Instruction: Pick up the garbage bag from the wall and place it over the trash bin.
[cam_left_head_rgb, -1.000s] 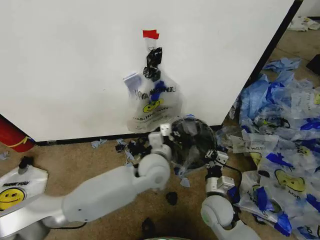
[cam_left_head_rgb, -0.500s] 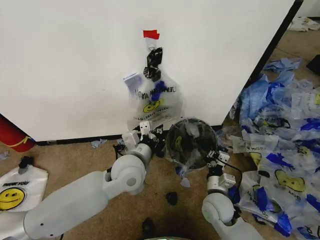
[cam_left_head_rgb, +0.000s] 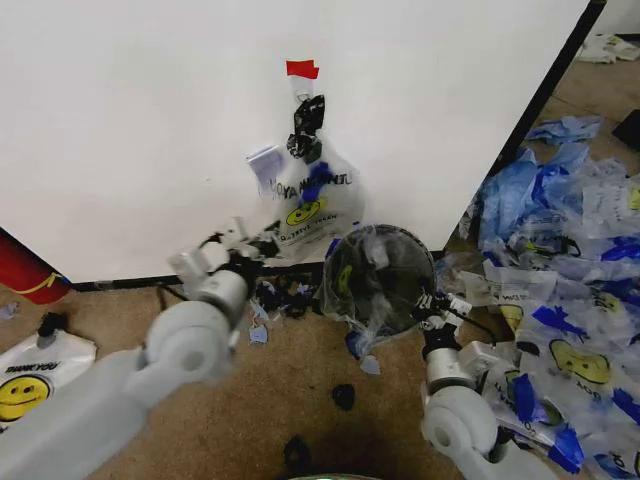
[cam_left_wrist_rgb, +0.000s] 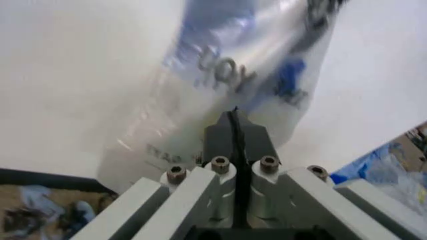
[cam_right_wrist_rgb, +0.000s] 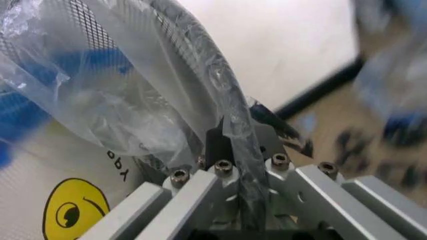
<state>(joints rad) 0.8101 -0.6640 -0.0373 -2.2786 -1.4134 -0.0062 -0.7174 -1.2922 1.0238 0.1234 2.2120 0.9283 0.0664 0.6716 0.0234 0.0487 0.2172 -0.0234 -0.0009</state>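
Observation:
The garbage bag (cam_left_head_rgb: 308, 205), see-through with a yellow smiley, hangs from black clips (cam_left_head_rgb: 307, 125) on the white wall (cam_left_head_rgb: 130, 130) under a red tape piece (cam_left_head_rgb: 301, 68). My left gripper (cam_left_head_rgb: 262, 241) is at the bag's lower left corner, fingers pressed together in the left wrist view (cam_left_wrist_rgb: 233, 127) with the bag (cam_left_wrist_rgb: 227, 75) just beyond them. The black mesh trash bin (cam_left_head_rgb: 385, 285) stands tilted below the bag, mouth toward me, with clear plastic film over it. My right gripper (cam_left_head_rgb: 428, 301) is shut on the bin's rim (cam_right_wrist_rgb: 223, 95) and that film.
A heap of blue and clear bags (cam_left_head_rgb: 560, 300) covers the floor on the right. A red cylinder (cam_left_head_rgb: 25, 272) and a white THANK YOU bag (cam_left_head_rgb: 30, 378) lie at the left. Scraps (cam_left_head_rgb: 280, 296) litter the wall's black base strip.
My left arm has swung left, away from the bin and toward the wall beside the hanging bag. The bin stayed about in place and my right gripper rose slightly.

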